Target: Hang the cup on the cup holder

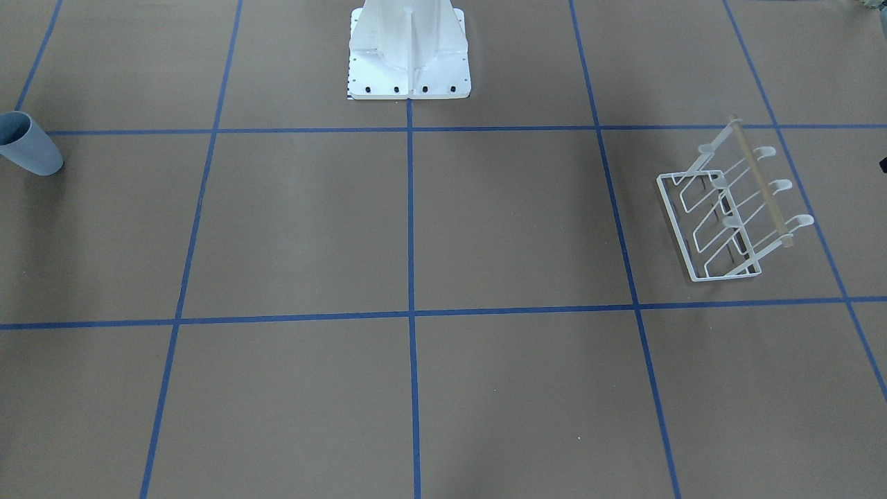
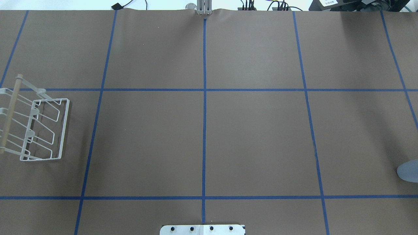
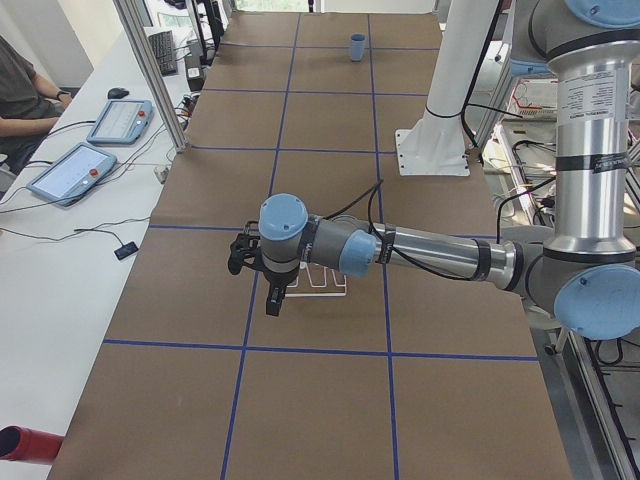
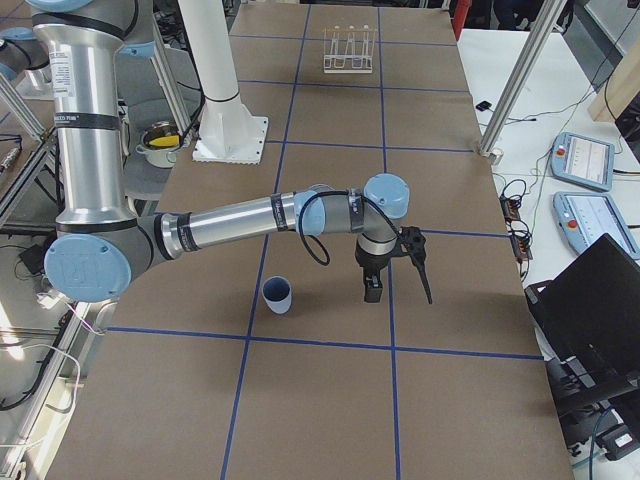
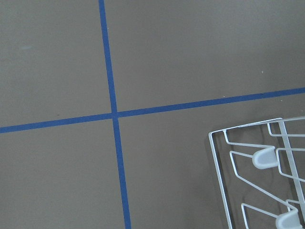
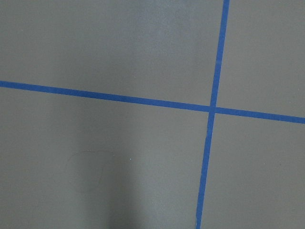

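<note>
The light blue-grey cup point(image 1: 29, 145) stands upright at the table's right-arm end; it also shows in the overhead view point(image 2: 408, 170) and the exterior right view point(image 4: 277, 295). The white wire cup holder point(image 1: 734, 208) with its wooden rod stands at the left-arm end, and shows in the overhead view point(image 2: 36, 127) and the left wrist view point(image 5: 267, 162). My left gripper point(image 3: 258, 278) hovers beside the holder. My right gripper point(image 4: 398, 285) hovers beside the cup, apart from it. Both show only in side views, and both are open.
The white pedestal base point(image 1: 409, 55) stands at the robot's edge of the table. Blue tape lines grid the brown surface. A side bench with tablets point(image 3: 75, 170), a seated operator and aluminium posts point(image 3: 150, 70) runs along the far edge.
</note>
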{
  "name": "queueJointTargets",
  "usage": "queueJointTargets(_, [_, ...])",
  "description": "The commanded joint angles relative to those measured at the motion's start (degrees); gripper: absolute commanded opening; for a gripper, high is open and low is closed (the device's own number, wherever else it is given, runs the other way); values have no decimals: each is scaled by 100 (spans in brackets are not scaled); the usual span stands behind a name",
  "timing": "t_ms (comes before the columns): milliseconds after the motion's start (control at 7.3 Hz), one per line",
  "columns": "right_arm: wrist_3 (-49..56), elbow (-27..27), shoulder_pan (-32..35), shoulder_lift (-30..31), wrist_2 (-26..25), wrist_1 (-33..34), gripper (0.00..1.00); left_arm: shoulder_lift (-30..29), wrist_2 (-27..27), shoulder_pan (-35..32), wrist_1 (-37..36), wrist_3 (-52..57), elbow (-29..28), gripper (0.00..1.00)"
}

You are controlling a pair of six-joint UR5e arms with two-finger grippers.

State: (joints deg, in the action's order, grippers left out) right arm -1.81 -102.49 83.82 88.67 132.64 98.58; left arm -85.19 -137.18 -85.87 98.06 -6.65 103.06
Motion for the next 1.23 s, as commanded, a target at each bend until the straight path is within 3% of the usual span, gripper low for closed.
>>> queueJointTargets(0, [-4, 97, -23, -7, -1, -6, 100, -7, 15, 0, -6, -3, 4, 98])
queueJointTargets(685, [-12, 116, -41, 45, 69, -261, 100, 29, -11, 0, -6, -11, 39, 98])
queueJointTargets(958, [-4, -85, -41, 272, 568, -287, 100, 29, -11, 0, -6, -11, 39, 98])
queueJointTargets(1095, [5, -113, -154, 283, 561, -513, 100, 90, -20, 0, 2, -3, 47, 98])
